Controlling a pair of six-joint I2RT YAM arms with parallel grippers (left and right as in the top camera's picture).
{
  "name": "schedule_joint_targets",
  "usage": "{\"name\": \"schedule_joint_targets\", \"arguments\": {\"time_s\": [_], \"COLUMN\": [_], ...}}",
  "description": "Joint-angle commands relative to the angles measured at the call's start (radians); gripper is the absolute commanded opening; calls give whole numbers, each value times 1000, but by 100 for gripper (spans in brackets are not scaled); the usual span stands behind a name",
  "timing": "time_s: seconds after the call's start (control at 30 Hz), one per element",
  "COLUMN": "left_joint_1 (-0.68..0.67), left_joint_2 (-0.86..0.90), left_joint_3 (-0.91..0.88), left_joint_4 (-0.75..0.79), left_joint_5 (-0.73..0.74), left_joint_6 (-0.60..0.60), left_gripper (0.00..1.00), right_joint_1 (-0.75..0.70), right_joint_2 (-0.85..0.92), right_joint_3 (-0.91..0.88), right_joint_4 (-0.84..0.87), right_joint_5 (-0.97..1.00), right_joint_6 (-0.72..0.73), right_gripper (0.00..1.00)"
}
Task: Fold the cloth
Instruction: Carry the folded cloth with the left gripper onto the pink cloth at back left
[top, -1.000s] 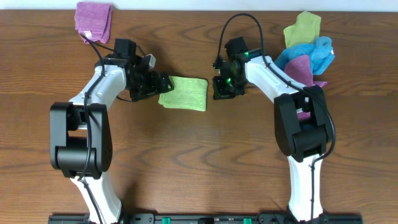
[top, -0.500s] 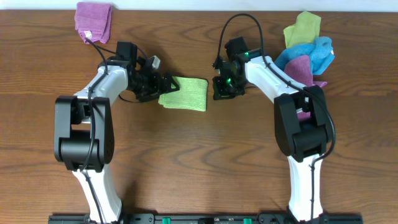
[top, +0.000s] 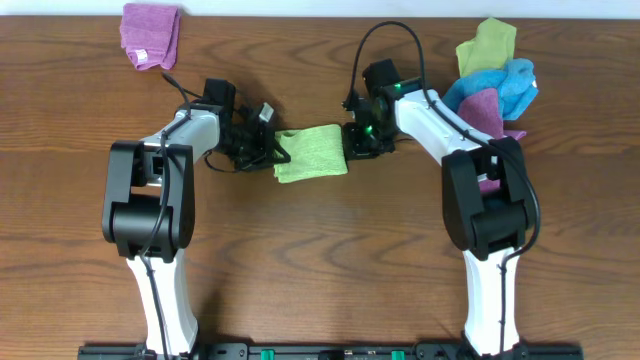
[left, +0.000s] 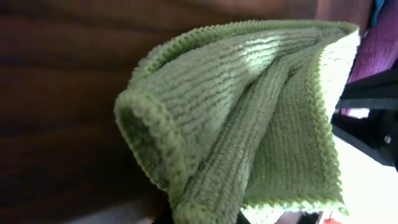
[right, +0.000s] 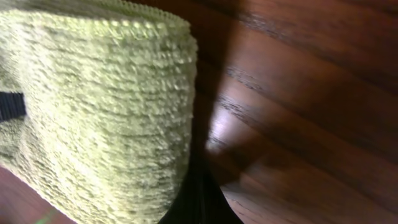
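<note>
I see the wooden table filling the overhead frame. At upper right lies a heap of coloured cloths. The folded green cloth sits just above centre, between both grippers. A purple cloth lies at upper left. My left gripper touches the green cloth's left edge and my right gripper its right edge. Both pairs of jaws are shut.

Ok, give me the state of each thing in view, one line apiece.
green cloth: folded in layers.
left pincer: at the cloth's left edge; shut.
right pincer: at its right edge; likewise shut.
purple cloth: folded, far left corner.
cloth pile: heaped, unfolded.
</note>
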Motion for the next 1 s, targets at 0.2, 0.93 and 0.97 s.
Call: {"name": "schedule_joint_targets", "arguments": {"time_s": [0.2, 0.93, 0.97], "left_joint_1": [92, 430, 428], "left_joint_2": [12, 272, 297], "left_joint_3": [301, 647, 647], "left_joint_4": [73, 868, 920], "left_joint_5": [38, -192, -203], "left_joint_6": [-115, -1128, -1175], "left_gripper": [5, 6, 6], "right_joint_1": [-76, -80, -79], "right_joint_2": [-10, -51, -51], "right_joint_3": [74, 82, 82], "right_joint_4": [-87, -170, -183], "right_joint_5": [14, 6, 6], "right_joint_6": [-40, -37, -37], "right_gripper": [1, 1, 1]}}
